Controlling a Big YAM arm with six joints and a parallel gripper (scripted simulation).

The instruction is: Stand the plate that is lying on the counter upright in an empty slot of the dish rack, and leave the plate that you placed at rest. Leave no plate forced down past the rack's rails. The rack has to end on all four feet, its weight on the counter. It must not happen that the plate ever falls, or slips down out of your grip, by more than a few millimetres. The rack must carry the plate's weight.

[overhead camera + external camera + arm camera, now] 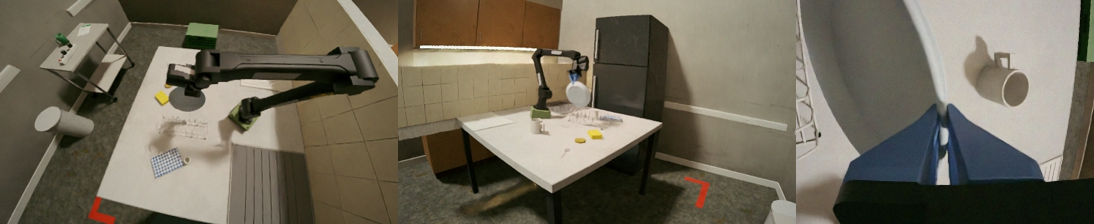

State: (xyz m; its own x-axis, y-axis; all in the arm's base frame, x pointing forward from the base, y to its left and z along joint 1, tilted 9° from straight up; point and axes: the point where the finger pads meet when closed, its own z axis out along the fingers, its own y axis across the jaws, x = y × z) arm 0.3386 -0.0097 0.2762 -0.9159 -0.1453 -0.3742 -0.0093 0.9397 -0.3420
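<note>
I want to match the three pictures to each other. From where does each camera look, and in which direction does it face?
Top: above the table, facing down; shows the whole arm, its green base and the dish rack.
Exterior: in the room beyond the table's corner, facing the tiled wall and fridge; shows the arm upright, plate hanging from the gripper.
Wrist: behind the blue fingers, facing down; they pinch the plate's rim.
Shared: wrist and exterior both show the mug.
</note>
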